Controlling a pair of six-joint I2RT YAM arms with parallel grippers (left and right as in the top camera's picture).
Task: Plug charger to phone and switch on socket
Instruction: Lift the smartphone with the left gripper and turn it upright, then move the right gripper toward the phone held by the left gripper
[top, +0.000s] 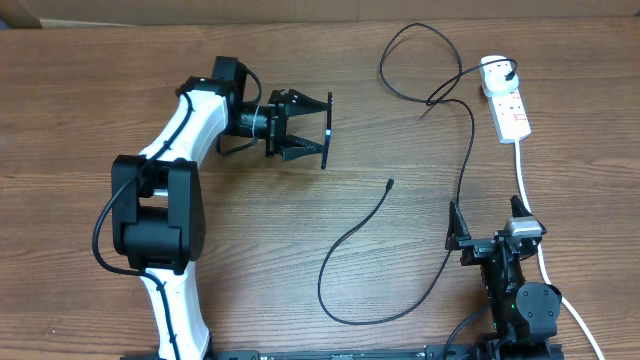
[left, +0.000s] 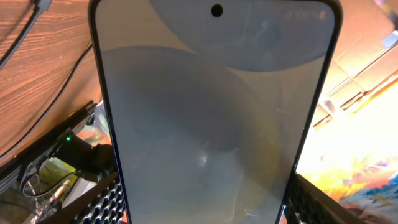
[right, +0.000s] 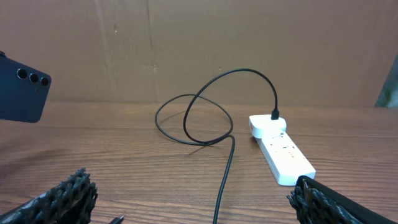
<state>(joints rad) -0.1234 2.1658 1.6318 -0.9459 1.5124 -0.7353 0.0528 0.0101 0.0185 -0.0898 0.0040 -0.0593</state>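
My left gripper (top: 318, 130) is shut on the phone (top: 327, 140) and holds it off the table, edge-on from overhead. In the left wrist view the phone's grey-lit screen (left: 211, 124) fills the frame between both fingers (left: 106, 199). The charger's thin black cable (top: 465, 150) loops from its white plug head (top: 495, 70), seated in the socket (top: 510, 110), to a loose connector tip (top: 389, 182) on the wood. My right gripper (top: 487, 225) stands open and empty near the front right. From it I see the cable (right: 227, 168), the tip (right: 115, 219) and the socket (right: 283, 155).
The socket's thick white cord (top: 525, 180) runs down the right side past my right arm. The black cable curves in a wide arc across the table's middle front (top: 350, 310). A brown cardboard wall (right: 199, 43) stands behind the table.
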